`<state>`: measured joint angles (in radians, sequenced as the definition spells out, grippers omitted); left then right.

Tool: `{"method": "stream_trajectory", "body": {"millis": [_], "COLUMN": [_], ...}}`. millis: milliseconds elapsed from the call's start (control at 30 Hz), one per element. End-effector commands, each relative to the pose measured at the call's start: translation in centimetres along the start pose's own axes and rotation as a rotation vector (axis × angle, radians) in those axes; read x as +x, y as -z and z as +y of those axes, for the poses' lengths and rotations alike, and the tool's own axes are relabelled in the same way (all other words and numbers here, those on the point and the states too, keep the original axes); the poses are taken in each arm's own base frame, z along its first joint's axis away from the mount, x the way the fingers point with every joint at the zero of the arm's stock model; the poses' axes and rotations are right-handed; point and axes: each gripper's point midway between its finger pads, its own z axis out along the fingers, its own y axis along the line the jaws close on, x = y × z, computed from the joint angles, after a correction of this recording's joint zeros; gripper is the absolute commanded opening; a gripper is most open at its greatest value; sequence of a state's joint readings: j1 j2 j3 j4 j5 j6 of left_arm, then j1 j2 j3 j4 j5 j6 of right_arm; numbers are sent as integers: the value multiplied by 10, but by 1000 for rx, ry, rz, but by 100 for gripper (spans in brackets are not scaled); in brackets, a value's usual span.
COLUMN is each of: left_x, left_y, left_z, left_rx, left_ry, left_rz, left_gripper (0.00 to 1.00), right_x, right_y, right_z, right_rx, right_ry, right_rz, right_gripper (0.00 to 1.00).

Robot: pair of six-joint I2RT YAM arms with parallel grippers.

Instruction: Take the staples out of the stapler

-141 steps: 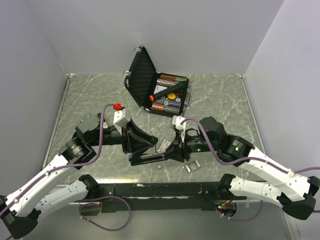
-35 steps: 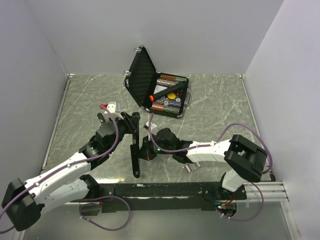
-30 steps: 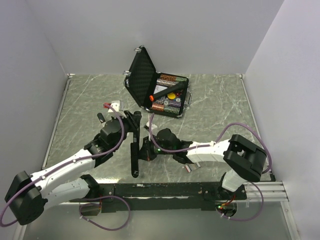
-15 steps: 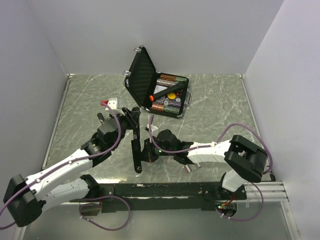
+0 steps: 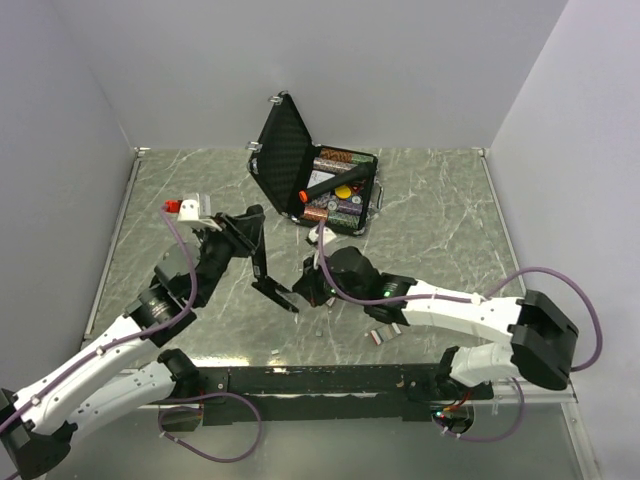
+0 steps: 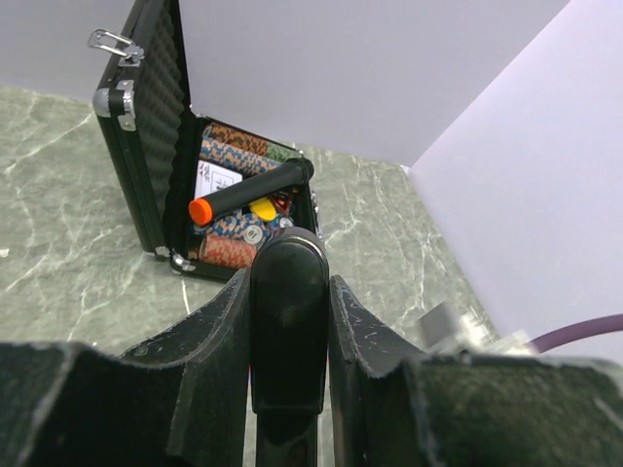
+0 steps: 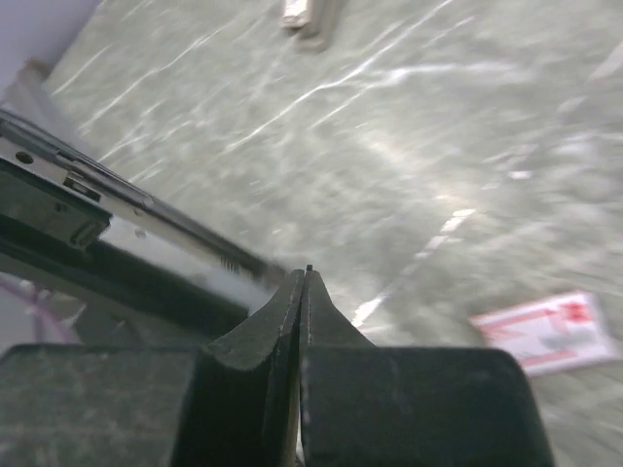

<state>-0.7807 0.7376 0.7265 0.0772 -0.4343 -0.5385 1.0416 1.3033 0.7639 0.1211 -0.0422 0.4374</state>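
Observation:
My left gripper [image 5: 252,234] is shut on the black stapler [image 5: 268,278] and holds it off the table, its lower end hanging toward the right gripper. In the left wrist view the stapler's rounded end [image 6: 289,321] is clamped between both fingers [image 6: 209,341]. My right gripper [image 5: 303,291] is shut, its tip just right of the stapler's lower end. In the right wrist view its fingers [image 7: 282,311] are pressed together with only a tiny dark sliver at the tip. Short silvery staples [image 5: 386,321] lie on the table by the right forearm; they also show in the right wrist view [image 7: 310,12].
An open black foam-lined case [image 5: 318,180] with chips and a thick black tube with an orange end stands at the back centre, also in the left wrist view [image 6: 161,146]. A white and red box [image 7: 545,331] lies on the table. The black mounting rail [image 5: 320,380] runs along the near edge.
The left arm has moved the stapler toward the back and left. The right gripper has moved down and slightly left and stays shut by the stapler's lower end.

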Motion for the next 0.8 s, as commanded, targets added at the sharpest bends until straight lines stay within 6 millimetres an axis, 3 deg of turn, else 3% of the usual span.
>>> {"method": "stream_trajectory", "body": {"millis": [0,133,267,767], "left_x": [-46,-53,-59,-66], "left_y": [13,18,22,27], "left_z": [-19,-16,-15,-17], "left_rx": [51,37,33,44], "left_ry": [55,43,45,80], "left_rz": [-101,-113,-125,-138], "left_gripper": [1,1,1,1], "right_x": [-29,-34,-30,-9], "right_y": [25,42,50,10], "right_z": [-23,-29,-22,31], "right_rx": [160,205,166,-103], "right_ry": [85,92,73,-110], "right_rz": [-61,-69,-48,50], "right_gripper": [0,0,0,0]}}
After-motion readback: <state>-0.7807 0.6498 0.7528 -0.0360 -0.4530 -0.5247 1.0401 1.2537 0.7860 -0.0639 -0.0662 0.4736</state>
